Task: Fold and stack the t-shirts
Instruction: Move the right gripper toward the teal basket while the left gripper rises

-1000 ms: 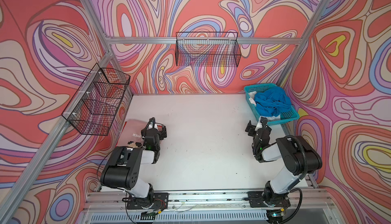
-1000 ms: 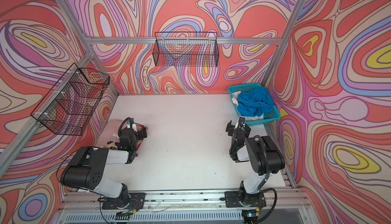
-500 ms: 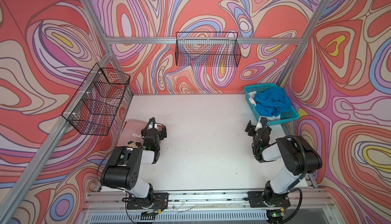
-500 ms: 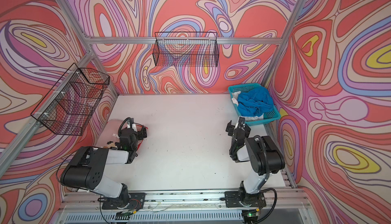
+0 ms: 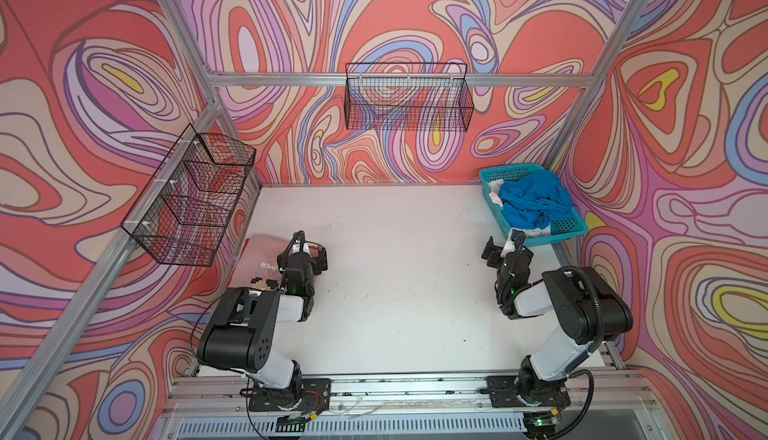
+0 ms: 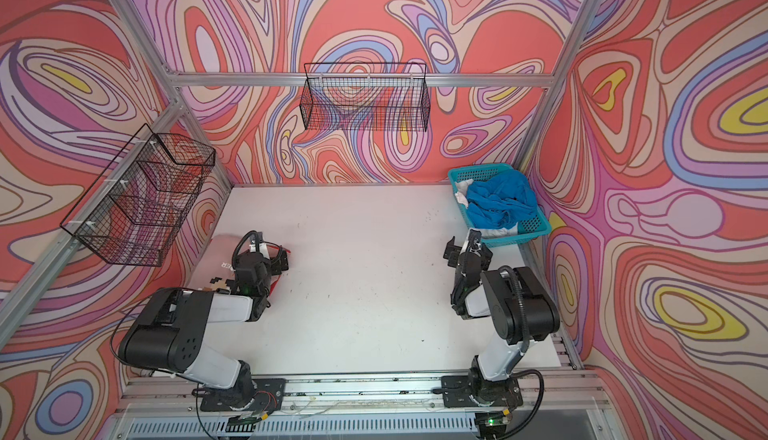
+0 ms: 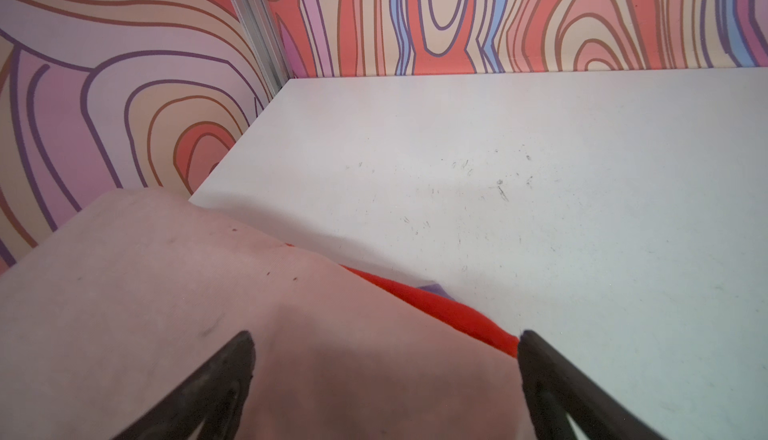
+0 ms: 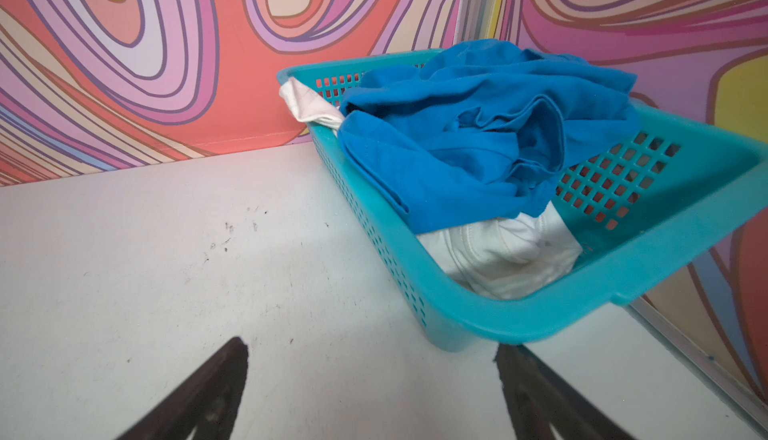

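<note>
A folded pale pink t-shirt (image 5: 262, 259) (image 6: 216, 263) with white lettering lies at the table's left edge. My left gripper (image 5: 309, 249) (image 6: 270, 251) hovers open over its far right corner. In the left wrist view the pink cloth (image 7: 166, 313) fills the space between the spread fingers of the left gripper (image 7: 384, 334), and nothing is pinched. A crumpled bright blue t-shirt (image 5: 534, 201) (image 6: 498, 203) (image 8: 478, 135) sits on an off-white t-shirt (image 8: 498, 251) in the teal basket (image 5: 557, 238) (image 8: 540, 326). My right gripper (image 5: 503, 242) (image 6: 462, 245) (image 8: 370, 344) is open and empty in front of the basket.
A strip of red cloth (image 7: 436, 309) sticks out from under the pink shirt's edge. Black wire baskets hang on the left wall (image 5: 187, 201) and the back wall (image 5: 407, 101). The white table (image 5: 395, 272) lies between the two arms.
</note>
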Robot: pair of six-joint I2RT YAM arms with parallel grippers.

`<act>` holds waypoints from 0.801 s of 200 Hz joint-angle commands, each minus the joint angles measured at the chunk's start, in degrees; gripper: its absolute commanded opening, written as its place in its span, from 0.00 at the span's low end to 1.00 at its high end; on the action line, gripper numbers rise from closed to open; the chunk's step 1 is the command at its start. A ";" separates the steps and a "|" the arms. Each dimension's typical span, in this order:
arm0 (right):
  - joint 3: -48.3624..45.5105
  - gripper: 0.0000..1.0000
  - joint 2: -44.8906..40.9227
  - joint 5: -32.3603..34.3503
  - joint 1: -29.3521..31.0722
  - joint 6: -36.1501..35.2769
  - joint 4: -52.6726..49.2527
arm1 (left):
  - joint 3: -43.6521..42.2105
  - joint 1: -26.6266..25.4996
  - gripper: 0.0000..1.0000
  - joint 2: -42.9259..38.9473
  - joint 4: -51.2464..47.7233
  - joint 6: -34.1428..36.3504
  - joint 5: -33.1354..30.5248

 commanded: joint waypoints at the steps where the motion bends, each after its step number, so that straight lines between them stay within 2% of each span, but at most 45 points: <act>1: 0.52 0.98 0.51 -0.57 0.04 -0.85 1.62 | -0.57 0.01 1.00 0.44 1.85 0.89 -0.27; 55: 0.41 0.98 0.42 -0.51 0.05 -0.85 1.68 | -0.64 0.01 1.00 0.26 2.24 1.03 -0.90; 71: 0.53 0.98 -1.49 2.38 0.59 -0.11 -0.46 | -0.05 0.01 1.00 -2.98 -2.11 0.74 -0.40; 77: 0.14 0.98 -2.70 0.91 0.72 -0.66 -0.71 | 1.04 -0.79 1.00 -4.47 -3.78 1.28 -2.96; 81: 0.25 0.98 -3.51 3.02 0.94 -1.26 -0.07 | 2.62 -1.23 1.00 -6.03 -8.12 1.10 -4.30; 87: 2.34 0.98 -6.50 8.75 1.86 -0.16 -6.75 | 5.09 -1.31 1.00 -8.07 -14.56 1.04 -4.01; 92: 4.74 0.98 -9.31 10.27 1.95 0.66 -13.04 | 7.09 -1.31 1.00 -9.19 -18.73 1.18 -3.79; 101: 8.49 0.98 -14.01 8.68 1.96 1.20 -21.66 | 10.92 -1.31 1.00 -11.08 -22.80 0.86 -4.16; 113: 12.99 0.98 -19.66 3.09 1.97 3.12 -29.52 | 15.62 -1.31 1.00 -14.35 -30.81 -1.76 -3.01; 126: 19.76 0.98 -23.69 3.77 1.98 12.72 -42.18 | 20.62 -1.31 1.00 -17.81 -39.16 -7.25 -1.37; 141: 28.04 0.98 -25.96 7.10 1.84 30.08 -60.57 | 27.44 -1.31 1.00 -21.52 -53.23 -16.82 -0.54; 151: 31.04 0.98 -26.36 3.64 1.47 30.93 -65.75 | 32.25 -1.31 1.00 -23.20 -63.55 -20.36 1.85; 160: 33.60 0.98 -26.01 2.39 1.53 31.27 -69.67 | 35.47 -1.31 1.00 -24.65 -69.84 -19.35 7.38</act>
